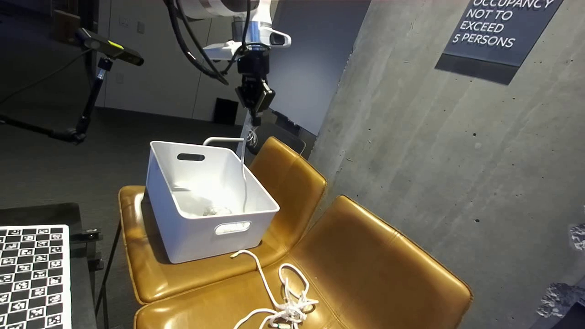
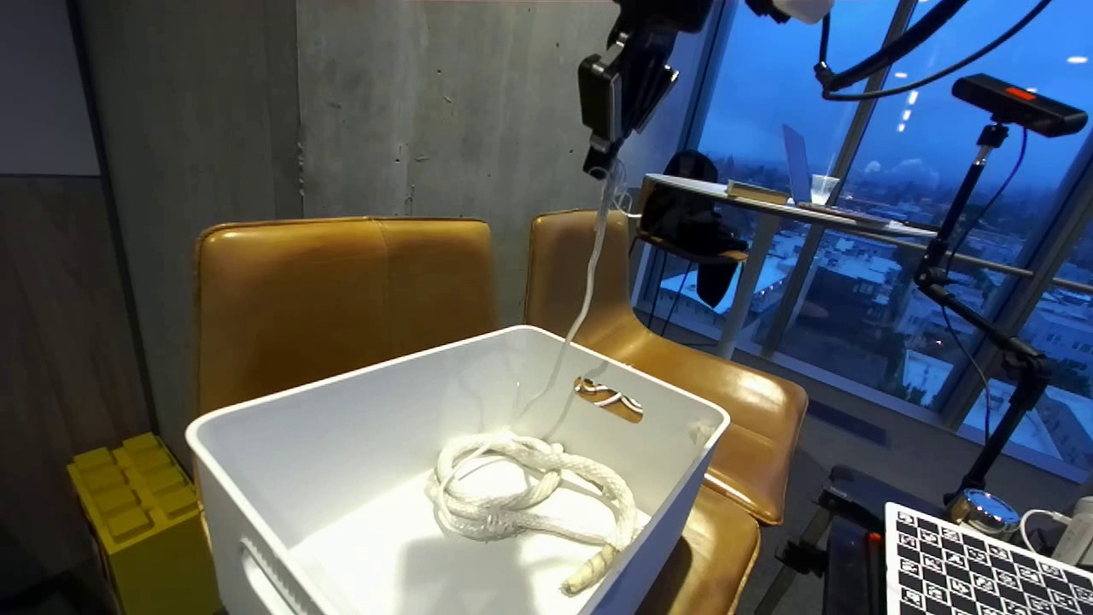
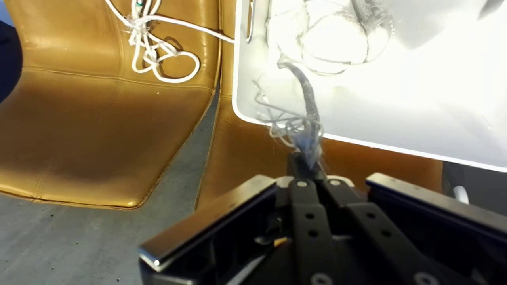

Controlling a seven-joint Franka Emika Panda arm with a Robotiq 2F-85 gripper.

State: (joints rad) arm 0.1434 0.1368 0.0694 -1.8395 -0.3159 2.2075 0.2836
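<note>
Two tan chairs point(image 1: 388, 265) stand side by side near a concrete wall point(image 1: 434, 160), and one seat carries a white bin point(image 1: 205, 244). Higher than its rim hangs the gripper point(image 3: 307, 166), its tips pressed together on the frayed end of a thin cord point(image 2: 589, 282). The cord droops past the rim and ends up inside the bin, near a corner; loose threads splay out beside the tips. On the bin's floor lies a thick, looped rope point(image 2: 512, 517); whether it joins the cord, I cannot tell. The bin's walls stand around both. A tangled white string point(image 1: 290, 313) covers part of the next seat, one strand reaching close to the bin. Around the chairs are a camera point(image 2: 1020, 107) on a jointed stand, a patterned board point(image 2: 990, 559) and a yellow box point(image 2: 141, 530). Farther off, a laptop point(image 2: 796, 166) and a cup point(image 2: 822, 190) sit on a table point(image 2: 683, 182) by the window point(image 2: 760, 94).
</note>
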